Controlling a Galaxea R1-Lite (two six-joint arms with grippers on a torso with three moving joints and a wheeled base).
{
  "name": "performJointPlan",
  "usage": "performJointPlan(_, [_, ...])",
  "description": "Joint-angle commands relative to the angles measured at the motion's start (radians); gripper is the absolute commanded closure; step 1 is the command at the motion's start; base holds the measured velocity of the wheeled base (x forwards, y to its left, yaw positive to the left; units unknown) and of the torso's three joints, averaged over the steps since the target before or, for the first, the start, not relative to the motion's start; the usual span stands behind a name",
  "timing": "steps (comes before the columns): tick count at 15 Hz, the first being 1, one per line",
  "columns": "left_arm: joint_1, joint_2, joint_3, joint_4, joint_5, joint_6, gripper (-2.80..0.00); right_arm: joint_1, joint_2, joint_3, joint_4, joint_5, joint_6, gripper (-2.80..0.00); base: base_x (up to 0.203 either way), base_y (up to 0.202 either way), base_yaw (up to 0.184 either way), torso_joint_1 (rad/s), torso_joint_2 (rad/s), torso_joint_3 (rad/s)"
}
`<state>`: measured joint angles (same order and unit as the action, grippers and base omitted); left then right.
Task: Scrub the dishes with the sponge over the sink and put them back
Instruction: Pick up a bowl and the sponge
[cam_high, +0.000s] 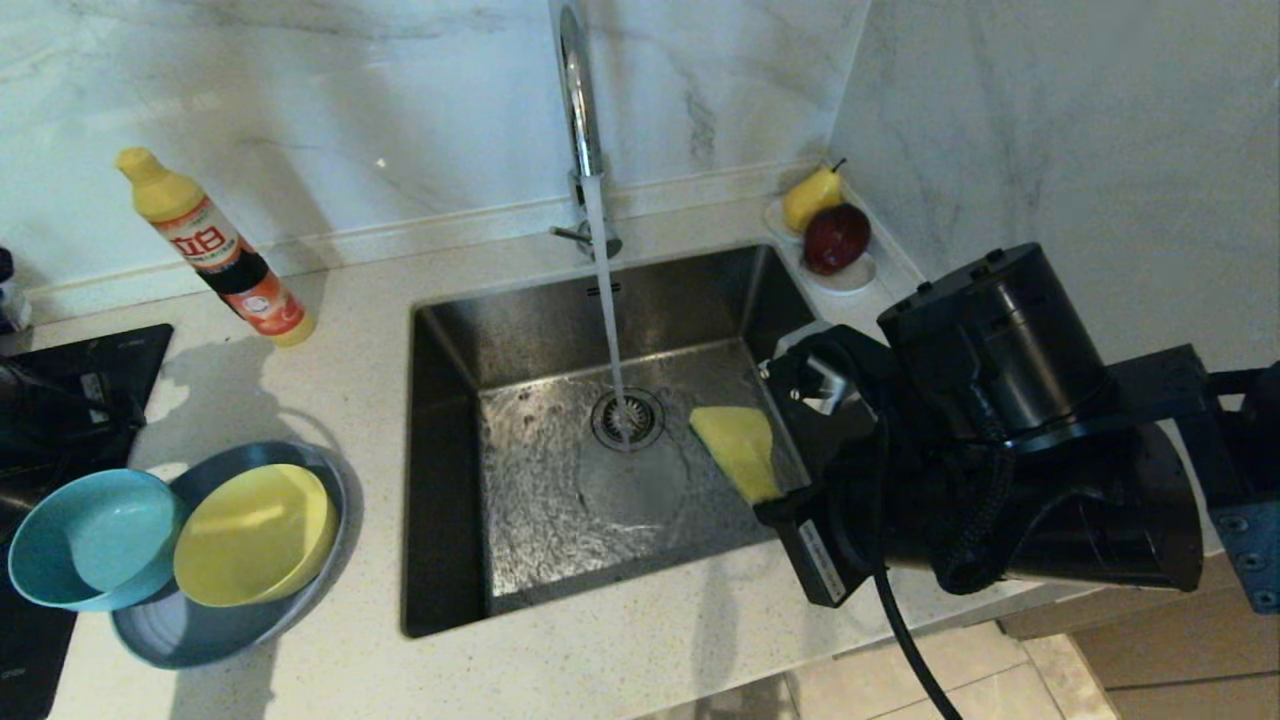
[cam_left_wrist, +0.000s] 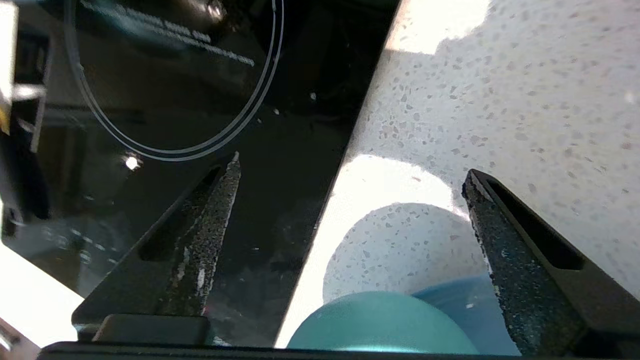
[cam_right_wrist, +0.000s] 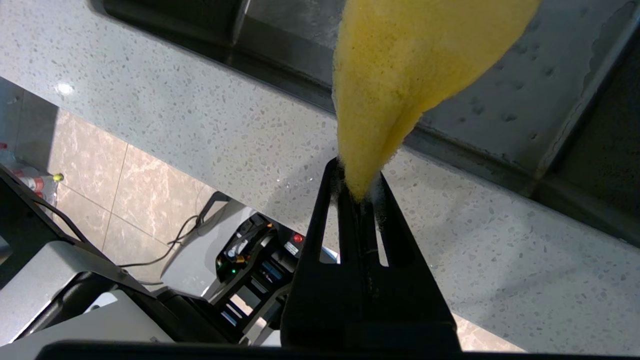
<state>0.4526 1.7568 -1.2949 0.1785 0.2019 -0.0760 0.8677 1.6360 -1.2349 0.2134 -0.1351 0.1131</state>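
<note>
Pinching the yellow sponge (cam_right_wrist: 400, 75) by one edge, right claw (cam_right_wrist: 359, 192) clenched on it, over the near right part of the sink (cam_high: 520, 330) beside the drain. Water running from the tap (cam_high: 578, 90). Left claw (cam_left_wrist: 350, 180) spread wide, holding nothing, over the seam between black hob (cam_left_wrist: 150, 75) and bench (cam_left_wrist: 525, 90). Teal bowl (cam_high: 90, 535) and yellow bowl (cam_high: 255, 535) resting side by side on the grey-blue plate (cam_high: 190, 635), left of the sink.

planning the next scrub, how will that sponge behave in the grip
Likely soft: the sponge pinches thin between the right gripper's shut jaws. Probably floppy, since it flares wide beyond them. It may be wet and slippery with the tap running.
</note>
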Motion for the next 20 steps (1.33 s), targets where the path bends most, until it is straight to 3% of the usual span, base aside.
performJointPlan(1, [0.002, 0.027, -0.014, 0.001, 0.002, -0.033, -2.80, 0.001, 0.004, -0.001, 0.001, -0.001, -0.001, 0.00, 0.000, 0.000, 0.000, 0.000, 0.00, 0.000])
performJointPlan(6, [0.002, -0.004, -0.105, 0.013, -0.036, -0.140, -2.80, 0.001, 0.001, 0.000, 0.003, -0.001, 0.000, 0.00, 0.000, 0.000, 0.000, 0.000, 0.00, 0.000])
performJointPlan(9, [-0.001, -0.062, -0.185, 0.179, -0.066, -0.132, -2.80, 0.001, -0.008, 0.000, 0.003, -0.001, -0.003, 0.00, 0.000, 0.000, 0.000, 0.000, 0.00, 0.000])
performJointPlan(12, [0.000, -0.120, -0.281, 0.391, -0.099, -0.048, -2.80, 0.001, -0.014, 0.000, 0.001, -0.001, -0.003, 0.00, 0.000, 0.000, 0.000, 0.000, 0.00, 0.000])
performJointPlan(16, [0.015, -0.181, -0.255, 0.576, -0.095, 0.073, -2.80, 0.001, -0.016, 0.000, 0.001, -0.001, -0.001, 0.00, 0.000, 0.000, 0.000, 0.000, 0.00, 0.000])
performJointPlan(20, [0.071, -0.176, -0.127, 0.595, -0.092, 0.123, -2.80, 0.001, -0.013, 0.000, 0.002, -0.001, -0.003, 0.00, 0.000, 0.000, 0.000, 0.000, 0.00, 0.000])
